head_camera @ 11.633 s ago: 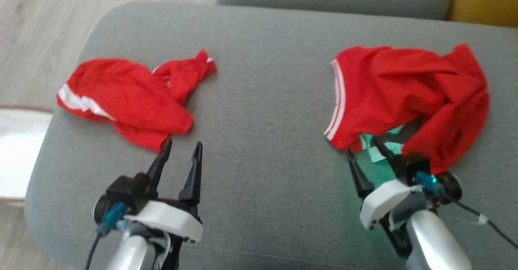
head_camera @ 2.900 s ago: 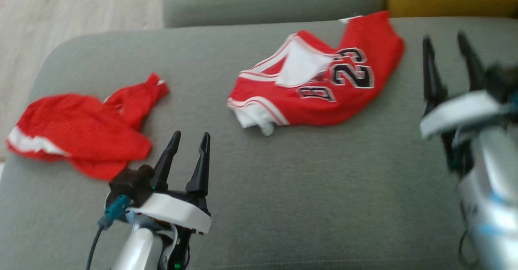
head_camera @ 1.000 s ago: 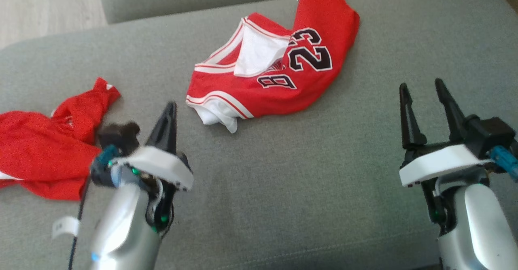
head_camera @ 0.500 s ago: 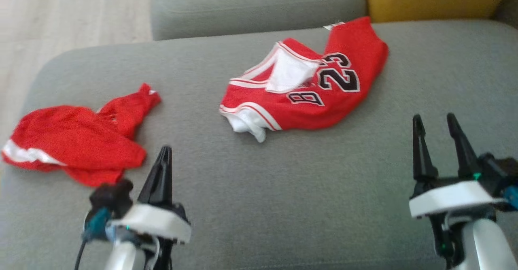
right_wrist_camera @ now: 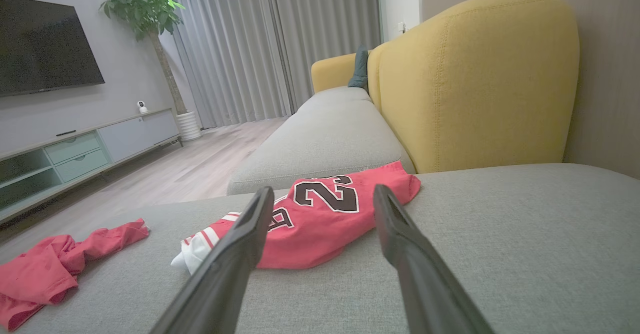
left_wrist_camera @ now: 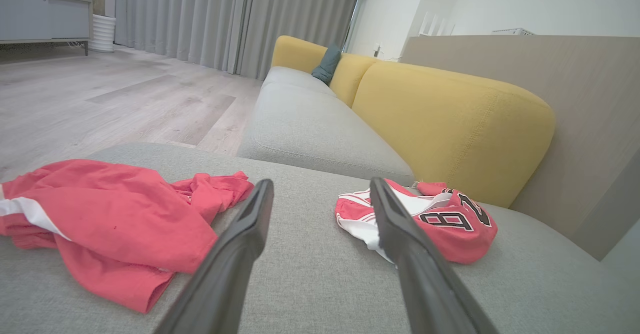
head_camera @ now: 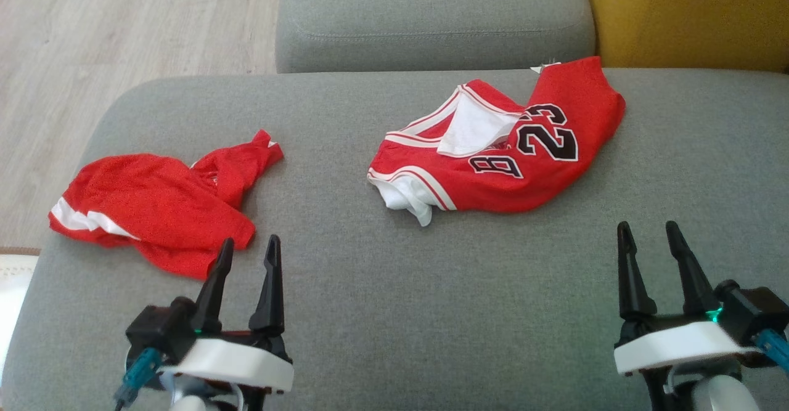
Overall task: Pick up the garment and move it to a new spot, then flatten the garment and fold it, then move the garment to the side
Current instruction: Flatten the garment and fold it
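A crumpled red jersey garment (head_camera: 487,183) with white trim and a black "23" lies at the back right of the grey sofa cushion (head_camera: 382,288). Red shorts (head_camera: 160,207) with white stripes lie bunched at the left. My left gripper (head_camera: 250,241) stands open and empty just right of the shorts' near edge. My right gripper (head_camera: 647,226) is open and empty, in front of the jersey and to its right. In the left wrist view the gripper (left_wrist_camera: 321,183) points between the shorts (left_wrist_camera: 115,219) and the jersey (left_wrist_camera: 450,234). The right wrist view has its gripper (right_wrist_camera: 324,190) aimed at the jersey (right_wrist_camera: 320,224), with the shorts (right_wrist_camera: 45,269) far left.
A yellow backrest (head_camera: 684,16) rises behind the cushion at the right. A second grey seat (head_camera: 431,16) adjoins at the back. Wood floor (head_camera: 92,41) lies off the cushion's left edge. Bare cushion spans between the grippers.
My left gripper's fingers were shut and now stand apart. The head camera has shifted. The shorts lie where they were on the cushion, but the jersey has moved left.
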Available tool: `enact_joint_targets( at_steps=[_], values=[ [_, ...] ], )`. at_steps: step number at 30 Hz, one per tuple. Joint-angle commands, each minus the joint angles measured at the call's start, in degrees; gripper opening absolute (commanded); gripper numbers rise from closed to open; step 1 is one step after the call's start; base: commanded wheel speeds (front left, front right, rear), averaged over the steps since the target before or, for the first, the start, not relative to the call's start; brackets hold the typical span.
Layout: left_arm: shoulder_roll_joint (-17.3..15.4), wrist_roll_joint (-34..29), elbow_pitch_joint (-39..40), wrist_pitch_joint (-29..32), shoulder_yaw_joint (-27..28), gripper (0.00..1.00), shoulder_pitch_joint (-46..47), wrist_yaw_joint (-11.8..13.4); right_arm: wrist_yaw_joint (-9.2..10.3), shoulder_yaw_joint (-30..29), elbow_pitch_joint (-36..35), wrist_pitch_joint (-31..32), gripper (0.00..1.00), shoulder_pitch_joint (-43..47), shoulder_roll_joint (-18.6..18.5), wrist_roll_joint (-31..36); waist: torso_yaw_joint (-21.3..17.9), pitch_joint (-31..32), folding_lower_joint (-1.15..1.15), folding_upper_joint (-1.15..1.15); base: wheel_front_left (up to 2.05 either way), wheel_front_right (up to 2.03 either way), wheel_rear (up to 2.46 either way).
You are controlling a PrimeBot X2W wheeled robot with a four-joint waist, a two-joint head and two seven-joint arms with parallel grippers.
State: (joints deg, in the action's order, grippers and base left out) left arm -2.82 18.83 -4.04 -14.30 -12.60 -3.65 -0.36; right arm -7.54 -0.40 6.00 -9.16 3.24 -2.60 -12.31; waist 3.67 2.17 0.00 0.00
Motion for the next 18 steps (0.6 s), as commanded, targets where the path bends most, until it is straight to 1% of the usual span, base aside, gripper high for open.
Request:
enact_joint_targets(
  at_steps=[1,5,8,13,14,18],
  values=[
    [-0.07,0.06,2.08,-0.7,1.29,1.0,1.7,0.42,0.05,1.68,-1.61,-0.85,1.0,-1.43,-0.29,-0.33,-0.14,-0.1,0.0,0.0,0.0,0.0,0.0],
    [-0.07,0.1,1.9,-0.7,1.04,1.0,2.11,0.29,0.05,2.08,-1.63,-0.89,1.0,-1.86,-0.29,-0.32,-0.62,-0.59,0.0,0.0,0.0,0.0,0.0],
    [-0.07,0.5,0.36,-0.7,0.27,1.0,2.79,-0.21,0.05,2.16,-1.9,-0.62,1.0,-2.33,-0.29,-0.11,-1.52,-1.53,0.0,0.0,0.0,0.0,0.0],
    [-0.06,0.59,-6.78,-0.7,-2.86,1.0,7.01,-2.17,0.05,2.78,-3.05,-0.01,1.0,-3.91,-0.28,0.55,-4.15,-5.71,0.0,0.0,0.0,0.0,0.0],
    [-0.06,0.59,-6.78,-0.7,-2.86,1.0,7.01,-2.17,0.05,2.78,-3.05,-0.01,1.0,-3.91,-0.28,0.55,-4.15,-5.71,0.0,0.0,0.0,0.0,0.0],
    [-0.06,1.15,-13.97,0.71,-5.25,1.0,13.16,-3.1,0.05,3.35,-4.06,0.25,1.0,-5.66,-0.28,0.98,-6.49,-9.81,0.0,0.0,0.0,0.0,0.0]
  ],
)
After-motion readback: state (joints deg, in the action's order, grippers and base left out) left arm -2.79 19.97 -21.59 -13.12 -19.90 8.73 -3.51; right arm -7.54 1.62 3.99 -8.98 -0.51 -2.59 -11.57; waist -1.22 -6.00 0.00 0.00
